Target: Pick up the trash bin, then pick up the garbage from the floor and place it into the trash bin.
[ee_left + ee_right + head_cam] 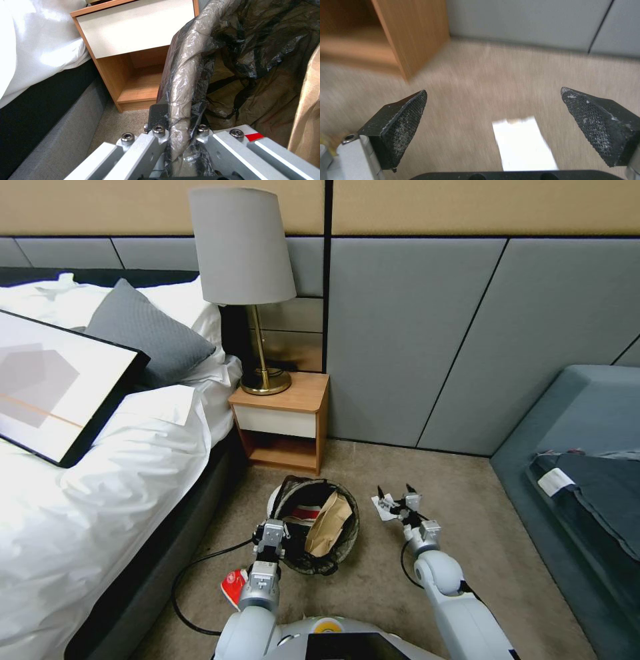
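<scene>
head view: the left gripper (272, 540) is pinched on the left rim of the trash bin (313, 527), which sits on the carpet (360, 593) in front of the nightstand (283, 420), beside the bed (100, 480). a brown paper bag (328, 523) already lies inside the bin. the right gripper (395, 499) is spread wide, low over a white paper scrap (385, 508) just to the bin's right. a red-and-white snack packet (233, 585) lies on the floor beside the left arm, near the bed. so the bin is in hand and the step looks to be gathering litter, with the scrap the likely target.

left wrist view: the left gripper's (180, 140) fingers (156, 117) are pressed on the bin's rim (181, 82) with its black bag liner (260, 50) folded over it; the nightstand stands just behind.

right wrist view: the two black fingertips (406, 117) stand far apart, and the white scrap (523, 145) lies on the carpet between them, nearer the palm and not yet touched. the next move, i judge, calls for lowering until the tips flank the thin paper and closing flat against the carpet, since it could slip or crumple.
</scene>
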